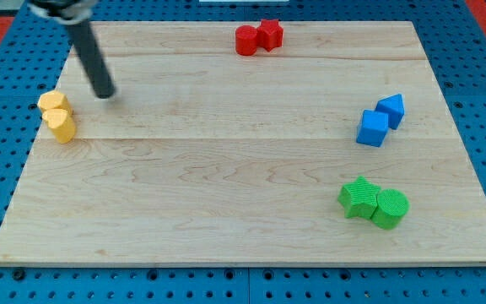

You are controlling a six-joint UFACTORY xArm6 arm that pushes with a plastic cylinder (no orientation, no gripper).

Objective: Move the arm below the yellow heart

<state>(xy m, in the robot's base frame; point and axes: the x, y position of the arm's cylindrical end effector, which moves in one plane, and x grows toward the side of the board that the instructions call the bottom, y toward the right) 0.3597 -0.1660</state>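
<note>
Board (251, 169) pale wood, matt; green blocks (374, 203) ribbed.

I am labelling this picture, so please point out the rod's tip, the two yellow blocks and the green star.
my tip (106, 95), camera view, the rod's very lower end.
yellow blocks (58, 116), camera view, where the pair meets; which is the heart, I cannot tell.
green star (359, 198), camera view, middle of its top face.

At left of board (226, 169): yellow pair (58, 116), my tip (105, 95) just right. Far middle: red pair (257, 38). Right: blue pair (374, 128); nearer, green pair (363, 199).
</note>
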